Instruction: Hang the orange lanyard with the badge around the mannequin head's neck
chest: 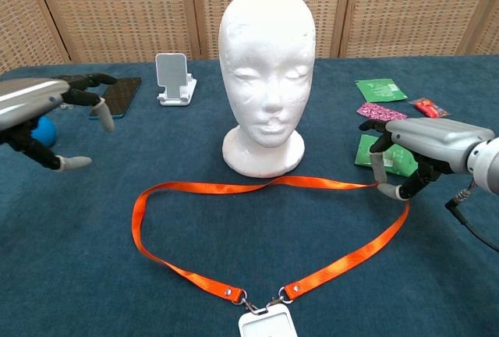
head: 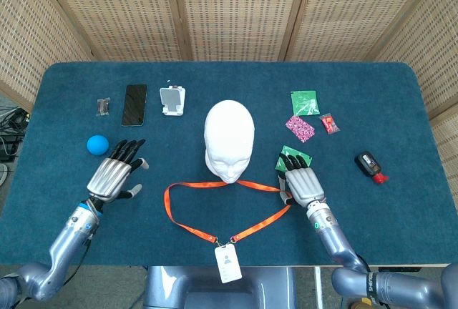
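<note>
Orange lanyard: laid flat as an open loop on the table, before the mannequin head; badge at the near edge.
Right hand: the strap's right bend is pinched.
Left hand: released, fingers spread, apart from the strap.
Technique: the loop is best held wide by both hands and raised above the crown.

We see the orange lanyard looped flat before the upright white mannequin head, its badge at the table's near edge
</note>
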Controlling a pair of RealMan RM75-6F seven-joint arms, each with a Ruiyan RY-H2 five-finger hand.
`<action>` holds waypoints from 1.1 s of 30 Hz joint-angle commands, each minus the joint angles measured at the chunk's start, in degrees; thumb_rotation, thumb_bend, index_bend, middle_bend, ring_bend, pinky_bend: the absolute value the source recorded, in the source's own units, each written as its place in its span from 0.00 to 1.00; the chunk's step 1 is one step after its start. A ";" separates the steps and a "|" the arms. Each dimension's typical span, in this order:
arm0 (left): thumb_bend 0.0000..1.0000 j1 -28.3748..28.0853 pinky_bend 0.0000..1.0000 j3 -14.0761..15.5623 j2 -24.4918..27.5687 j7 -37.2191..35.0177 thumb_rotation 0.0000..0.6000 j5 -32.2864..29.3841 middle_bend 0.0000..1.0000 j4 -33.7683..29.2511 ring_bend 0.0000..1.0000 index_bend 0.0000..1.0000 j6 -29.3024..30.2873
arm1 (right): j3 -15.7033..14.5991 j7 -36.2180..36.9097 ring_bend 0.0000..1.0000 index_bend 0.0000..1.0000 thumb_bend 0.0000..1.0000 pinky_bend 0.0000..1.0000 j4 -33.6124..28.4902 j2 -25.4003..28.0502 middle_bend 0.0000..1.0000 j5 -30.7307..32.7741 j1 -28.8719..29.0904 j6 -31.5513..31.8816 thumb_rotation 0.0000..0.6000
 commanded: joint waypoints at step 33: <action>0.42 -9.87 0.00 0.28 -16.16 8.62 1.00 -11.03 0.00 12.22 0.00 0.53 -7.42 | -0.52 2.42 0.00 0.73 0.71 0.00 -0.52 0.07 0.04 -1.35 -0.14 -0.94 1.00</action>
